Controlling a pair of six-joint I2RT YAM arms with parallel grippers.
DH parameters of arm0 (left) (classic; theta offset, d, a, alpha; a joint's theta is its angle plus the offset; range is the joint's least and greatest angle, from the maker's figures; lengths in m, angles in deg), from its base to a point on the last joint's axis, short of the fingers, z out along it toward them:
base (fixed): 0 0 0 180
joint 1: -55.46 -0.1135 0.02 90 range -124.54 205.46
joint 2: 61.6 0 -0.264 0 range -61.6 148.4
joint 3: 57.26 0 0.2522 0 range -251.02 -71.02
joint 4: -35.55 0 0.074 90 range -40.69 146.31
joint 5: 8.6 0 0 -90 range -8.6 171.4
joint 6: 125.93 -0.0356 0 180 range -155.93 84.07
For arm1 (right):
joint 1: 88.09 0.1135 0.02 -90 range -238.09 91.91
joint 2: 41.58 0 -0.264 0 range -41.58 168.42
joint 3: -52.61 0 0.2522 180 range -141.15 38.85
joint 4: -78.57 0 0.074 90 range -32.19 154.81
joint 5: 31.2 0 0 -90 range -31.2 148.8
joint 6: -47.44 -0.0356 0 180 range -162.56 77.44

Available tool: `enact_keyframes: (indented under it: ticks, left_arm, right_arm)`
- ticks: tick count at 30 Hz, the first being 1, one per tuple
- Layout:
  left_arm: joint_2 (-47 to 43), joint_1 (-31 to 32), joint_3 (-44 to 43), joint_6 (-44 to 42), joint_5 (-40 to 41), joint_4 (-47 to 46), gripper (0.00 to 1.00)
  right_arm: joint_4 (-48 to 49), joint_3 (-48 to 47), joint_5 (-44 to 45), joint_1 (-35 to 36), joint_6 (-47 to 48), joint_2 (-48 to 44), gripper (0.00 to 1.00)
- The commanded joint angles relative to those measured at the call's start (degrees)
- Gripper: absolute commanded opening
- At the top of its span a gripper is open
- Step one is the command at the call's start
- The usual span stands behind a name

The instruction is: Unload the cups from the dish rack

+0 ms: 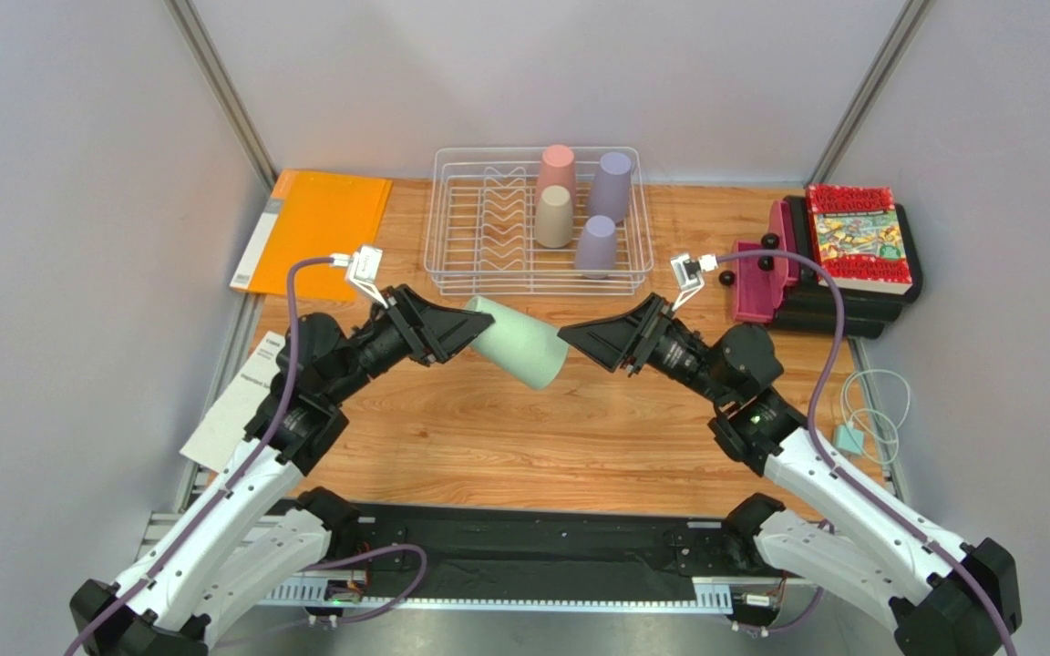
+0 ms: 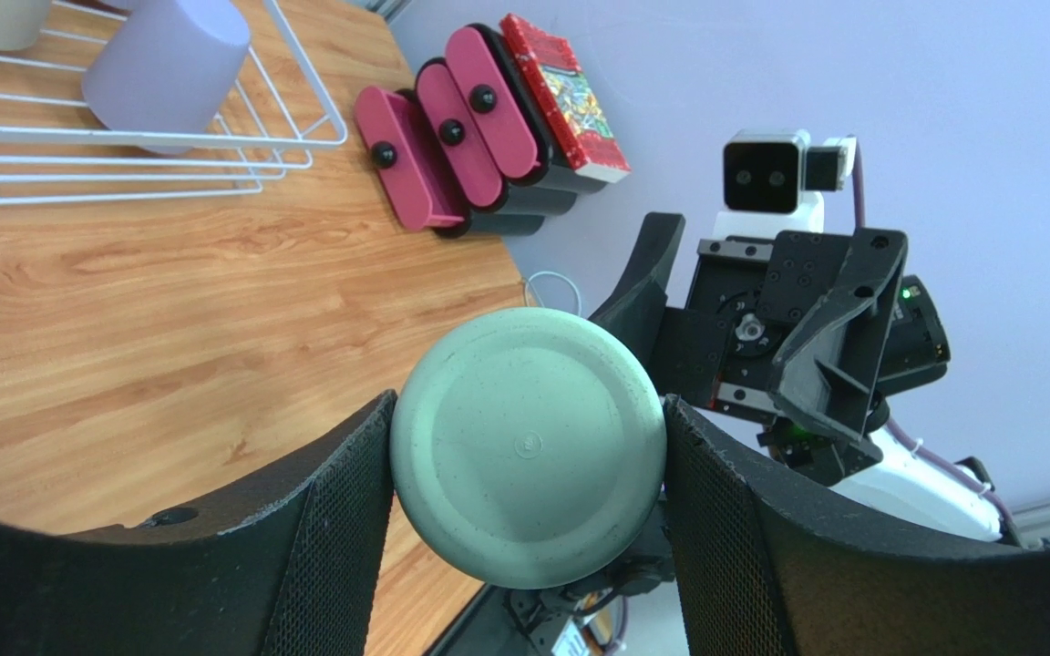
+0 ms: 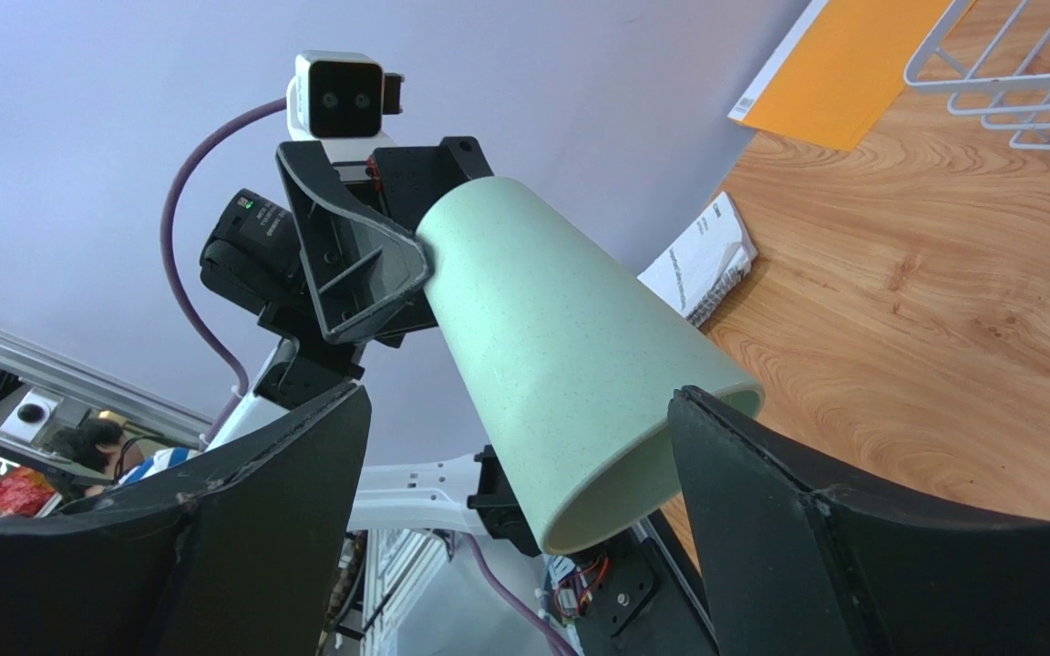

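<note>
My left gripper (image 1: 473,332) is shut on the base end of the sage green cup (image 1: 522,345) and holds it on its side above the table, in front of the white wire dish rack (image 1: 446,260). In the left wrist view the cup's round bottom (image 2: 531,444) is pinched between both pads. My right gripper (image 1: 583,340) is open, its jaws spread around the cup's open rim (image 3: 585,397); one finger (image 3: 763,506) is at the rim, the other stands apart. A pink cup (image 1: 557,168), a beige cup (image 1: 554,216) and two lavender cups (image 1: 611,185) (image 1: 596,245) stand upside down in the rack.
An orange folder (image 1: 314,230) lies left of the rack. Bright pink blocks (image 1: 761,280) and a red book (image 1: 857,235) on a black stack sit at the right. A paper booklet (image 1: 232,407) lies at the left edge and a white cable (image 1: 876,414) at the right edge.
</note>
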Motion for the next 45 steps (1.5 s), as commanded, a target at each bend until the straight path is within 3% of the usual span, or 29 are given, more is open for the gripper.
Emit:
enact_keyframes:
  ticks: [1,11,28,31,32,34,37,38,40,45]
  left_arm:
    - [-0.3,-0.3,-3.4,-0.2,-0.6,-2.4,0.00]
    - [-1.3,-0.3,-2.9,-0.6,0.3,-1.1,0.00]
    - [-0.6,-0.3,0.3,2.4,-1.3,-5.6,0.00]
    - [-0.6,-0.3,1.0,2.6,-1.5,-5.9,0.00]
    - [-0.6,-0.3,1.2,2.6,-1.5,-6.0,0.00]
    - [-0.7,-0.3,1.4,2.8,-1.5,-6.0,0.00]
    - [-0.9,-0.3,1.6,2.7,-1.5,-5.9,0.00]
    - [-1.0,-0.3,1.6,2.7,-1.5,-5.7,0.00]
    - [-1.1,-0.3,1.8,2.8,-1.5,-5.8,0.00]
    - [-1.0,-0.3,1.5,2.4,-1.1,-4.2,0.00]
  right_arm:
    - [-0.6,0.7,-0.9,-0.2,1.3,-2.6,0.86]
    - [-1.9,3.5,-0.9,-0.2,0.2,-5.6,0.86]
    - [11.0,-1.4,-2.5,3.2,-2.7,8.7,0.76]
    - [13.1,-2.8,-2.6,3.6,-3.0,11.1,0.68]
    - [14.3,-3.2,-2.7,3.8,-3.2,12.3,0.58]
    - [15.1,-3.8,-3.0,4.3,-3.5,13.5,0.48]
    - [15.7,-4.7,-3.0,5.0,-3.4,14.5,0.26]
    - [15.5,-4.8,-2.9,5.1,-3.2,14.9,0.12]
    - [15.4,-4.9,-3.0,5.4,-3.3,15.0,0.00]
    - [11.2,-5.6,-2.6,5.7,-1.7,13.4,0.00]
